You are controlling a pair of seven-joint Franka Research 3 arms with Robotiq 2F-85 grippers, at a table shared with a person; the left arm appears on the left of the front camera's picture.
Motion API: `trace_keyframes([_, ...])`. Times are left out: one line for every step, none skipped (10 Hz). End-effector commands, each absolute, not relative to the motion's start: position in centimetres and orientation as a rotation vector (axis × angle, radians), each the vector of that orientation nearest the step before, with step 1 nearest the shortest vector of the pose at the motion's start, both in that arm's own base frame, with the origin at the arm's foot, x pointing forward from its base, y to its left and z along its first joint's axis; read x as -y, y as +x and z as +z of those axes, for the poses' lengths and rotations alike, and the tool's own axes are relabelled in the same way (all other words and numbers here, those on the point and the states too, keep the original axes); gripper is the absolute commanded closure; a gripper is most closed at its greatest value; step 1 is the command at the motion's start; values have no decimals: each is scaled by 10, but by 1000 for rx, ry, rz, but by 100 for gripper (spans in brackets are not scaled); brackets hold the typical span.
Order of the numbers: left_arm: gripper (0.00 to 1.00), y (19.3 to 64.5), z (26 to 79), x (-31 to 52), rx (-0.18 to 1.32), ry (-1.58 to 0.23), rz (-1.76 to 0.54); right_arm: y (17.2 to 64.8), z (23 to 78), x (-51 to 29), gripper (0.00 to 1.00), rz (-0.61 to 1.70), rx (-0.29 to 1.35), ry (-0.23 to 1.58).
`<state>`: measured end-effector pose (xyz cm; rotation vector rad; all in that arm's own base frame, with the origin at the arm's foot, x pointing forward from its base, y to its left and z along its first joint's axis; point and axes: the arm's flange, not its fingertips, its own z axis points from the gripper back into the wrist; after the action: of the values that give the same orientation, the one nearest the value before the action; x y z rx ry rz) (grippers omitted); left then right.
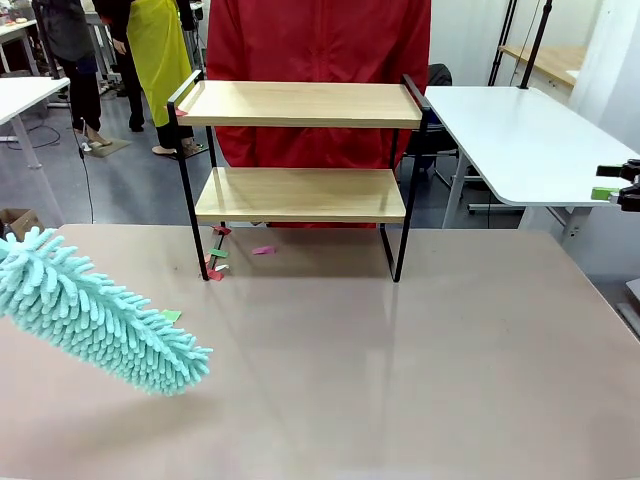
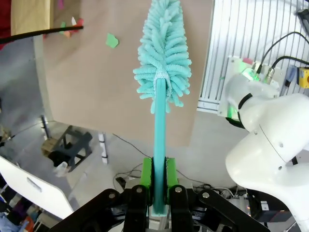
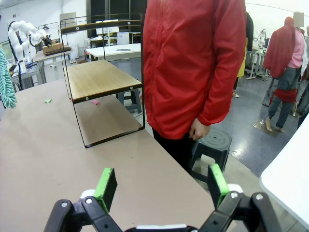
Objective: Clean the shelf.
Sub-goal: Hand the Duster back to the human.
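**Shelf at the far edge, duster held over the near left**

The shelf (image 1: 300, 165) stands upright on the brown table (image 1: 400, 350), near the far edge and a little left of the middle. Both of its wooden boards are bare. Its black legs rest on the tabletop, and a person in a red jacket (image 1: 320, 60) stands just behind it. In the right wrist view the shelf (image 3: 101, 82) sits to the left of that person, whose hand (image 3: 198, 129) hangs at the side.

Small paper scraps (image 1: 218, 255) in pink and green lie on the table around the shelf's left front leg, one pink piece (image 1: 262, 250) lying under the lower board. A green scrap (image 1: 172, 316) lies apart from them, closer to the robot, just beside the duster's head.

The left gripper (image 2: 159, 176) has its green pads pressed tight on the turquoise handle of the duster (image 2: 161, 53) (the handle runs straight up between the fingers). In the front view the fluffy duster (image 1: 95, 315) slants down from the left edge over the near-left part of the table, well apart from the shelf; whether its tip touches the tabletop cannot be told.

The right gripper (image 3: 161, 186) has its fingers spread wide with nothing between them, hanging above the table's right edge. In the front view it shows at the far right (image 1: 615, 186), off beside a white table (image 1: 510, 140).
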<state>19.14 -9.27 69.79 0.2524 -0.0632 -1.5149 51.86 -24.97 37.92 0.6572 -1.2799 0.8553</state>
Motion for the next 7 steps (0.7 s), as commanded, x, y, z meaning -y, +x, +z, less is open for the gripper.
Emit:
trace_keyframes([86,191,698,93,63,252,-1515,519,379,250,0,855,1280,657])
trace_keyframes([86,195,701,89,103,198,-1477,517,410,230,0,881,1307,672])
trace_keyframes([86,198,701,82,145,150,-1454,517,434,210,0,879,1336,682])
trace_keyframes([86,199,695,73,176,104,-1440,514,454,186,0,891,1336,728])
trace_keyframes([86,200,687,66,220,37,-1433,507,473,162,0,912,1330,782])
trace_keyframes([86,201,675,61,294,-65,-1405,495,494,134,0,932,1312,856])
trace_keyframes([86,203,662,59,362,-160,-1383,485,507,108,0,957,1282,897])
